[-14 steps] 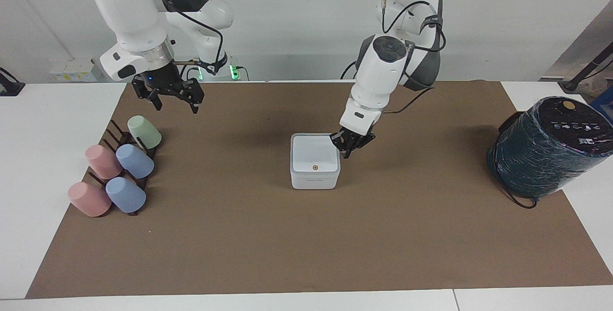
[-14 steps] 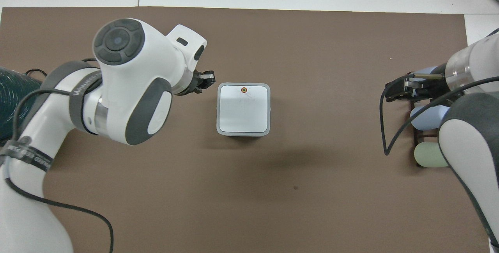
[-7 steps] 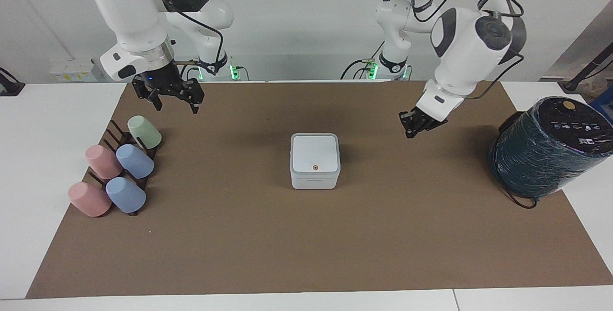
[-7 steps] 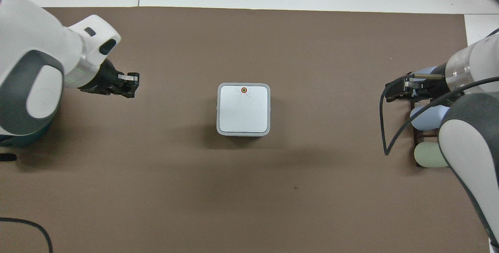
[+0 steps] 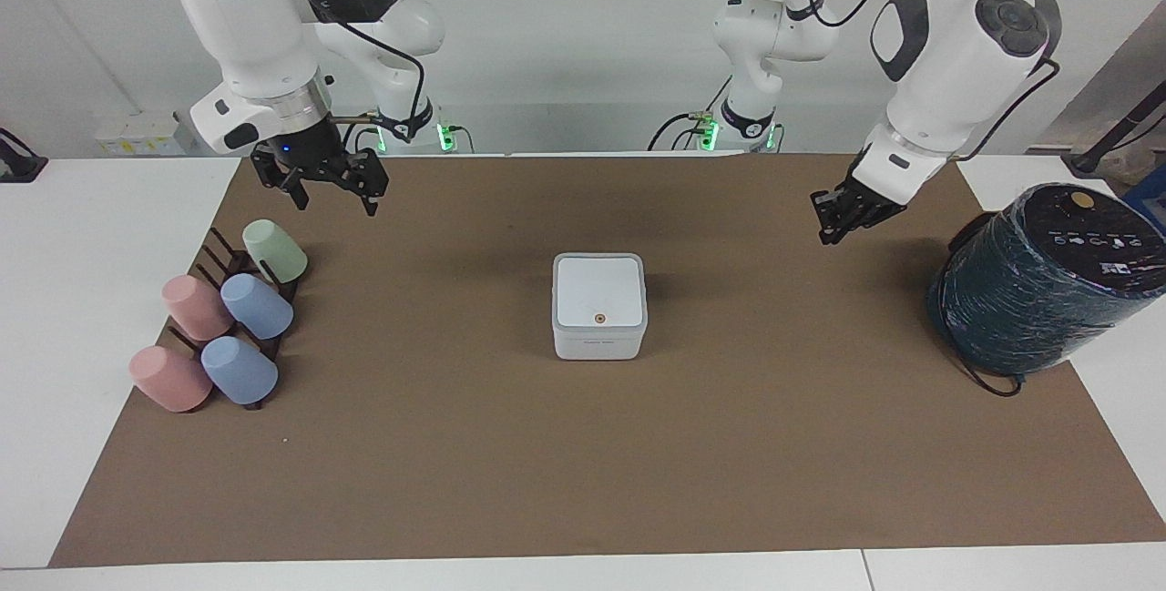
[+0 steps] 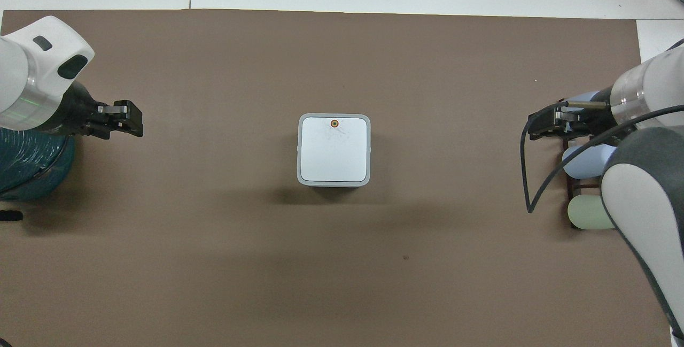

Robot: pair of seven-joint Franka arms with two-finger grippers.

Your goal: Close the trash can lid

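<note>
- Trash can point(image 5: 599, 306) sits mid-counter point(image 5: 583, 445), with the left gripper point(image 5: 843, 213) well apart from it, raised over the mat near the dark wrapped cylinder point(image 5: 1043, 277); fingers look nearly shut and empty.
- Right gripper point(image 5: 321, 174) waits above the cups point(image 5: 237, 322), fingers spread, holding nothing.
- Lid point(image 6: 334, 150) lies flat on the can, orange dot at the edge farther from the robots; no long axis, it's square.
- Closing looks done; the next move is probably just parking the arm.

Dark wrapped cylinder point(image 6: 26, 165): cut by overhead edge, partly under left arm.
Cups point(image 6: 588, 176): mostly hidden under right arm.
</note>
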